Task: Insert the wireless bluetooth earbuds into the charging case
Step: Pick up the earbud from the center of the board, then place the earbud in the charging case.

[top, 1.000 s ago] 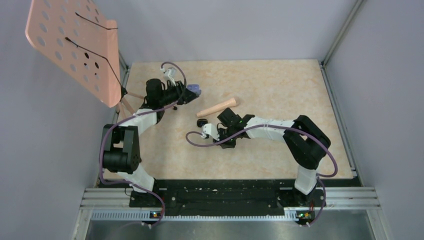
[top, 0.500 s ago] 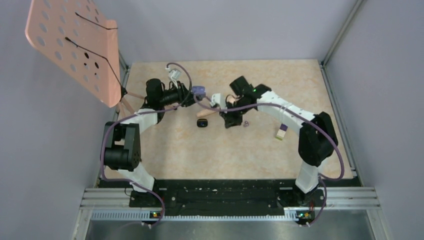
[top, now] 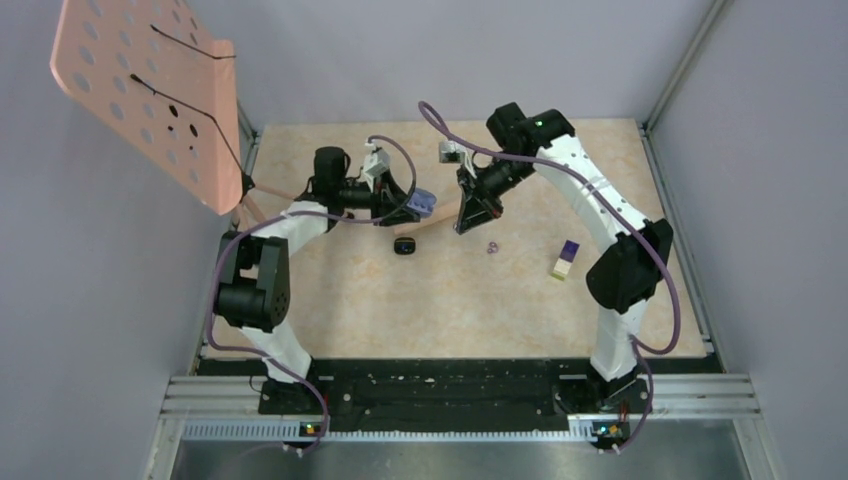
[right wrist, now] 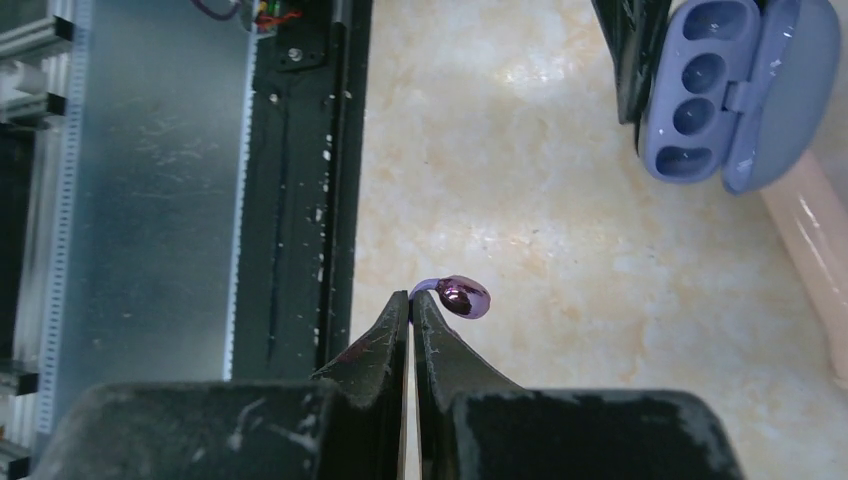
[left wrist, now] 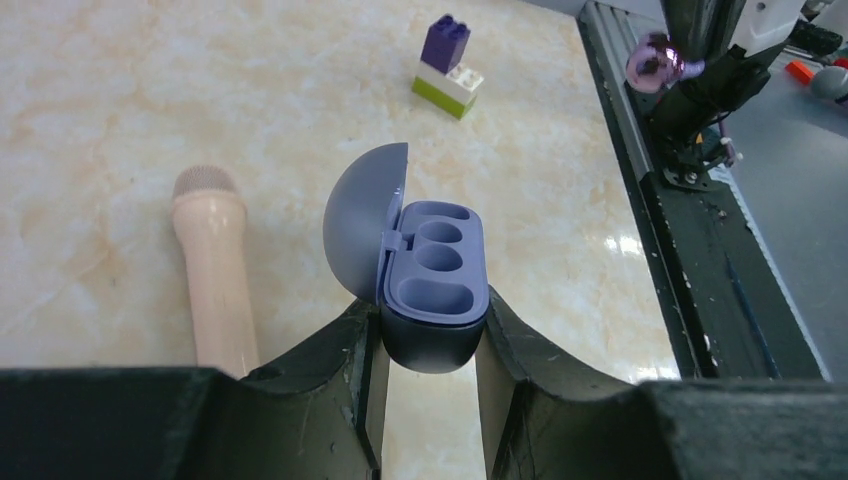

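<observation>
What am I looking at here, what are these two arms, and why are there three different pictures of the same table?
These are two robot arms bolted at the near edge of a table, and each ends in a two-fingered pincer. The wide picture looks down from above. The other two come from small cameras on the wrists, so each shows its own fingers at the bottom.

The left pincer grips an open lilac charging case whose slots are empty. The right pincer pinches a shiny purple earbud by its stem.

On the table lie another purple earbud, a small black piece too tiny to identify, a pink toy microphone and a small stack of toy bricks.
</observation>
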`<state>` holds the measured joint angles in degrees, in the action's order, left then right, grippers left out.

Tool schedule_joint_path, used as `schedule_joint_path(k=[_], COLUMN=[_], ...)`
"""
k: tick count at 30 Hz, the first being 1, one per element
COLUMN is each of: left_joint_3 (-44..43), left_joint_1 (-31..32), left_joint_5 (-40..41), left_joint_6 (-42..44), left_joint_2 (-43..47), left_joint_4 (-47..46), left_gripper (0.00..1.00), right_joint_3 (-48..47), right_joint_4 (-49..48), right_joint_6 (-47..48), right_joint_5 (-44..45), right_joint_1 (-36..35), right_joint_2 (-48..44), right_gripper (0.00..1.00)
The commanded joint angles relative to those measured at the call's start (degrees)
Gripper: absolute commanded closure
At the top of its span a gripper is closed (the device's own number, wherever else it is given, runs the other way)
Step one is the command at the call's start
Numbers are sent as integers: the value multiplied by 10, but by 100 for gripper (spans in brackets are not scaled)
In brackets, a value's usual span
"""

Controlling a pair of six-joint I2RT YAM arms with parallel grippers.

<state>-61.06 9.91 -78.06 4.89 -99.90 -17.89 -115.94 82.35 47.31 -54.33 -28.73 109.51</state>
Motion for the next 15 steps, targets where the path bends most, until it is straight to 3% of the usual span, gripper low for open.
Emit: schedule_joint_path(k=[1,4,8,15], left_joint_3=[-98,-177,-316,-329], left_joint_1=[28,47,61,69], left_joint_5=[-43,-45,-82,-151], left_joint_6=[405,625,1032,1029], left_joint_2=[-2,-40,-129,-135], left_joint_4=[380,627,1055,1089], left_gripper=[100,100,100,100], right_joint_3=[-28,-44,-65,-33], right_joint_4=[37,38,34,-13], right_joint_6=[5,-3,-7,-62], right_joint_5=[-90,-111,-133,-138], right_joint_1=[2,1,1,2], right_joint_2=[10,25,46,37], right_gripper=[100,100,100,100])
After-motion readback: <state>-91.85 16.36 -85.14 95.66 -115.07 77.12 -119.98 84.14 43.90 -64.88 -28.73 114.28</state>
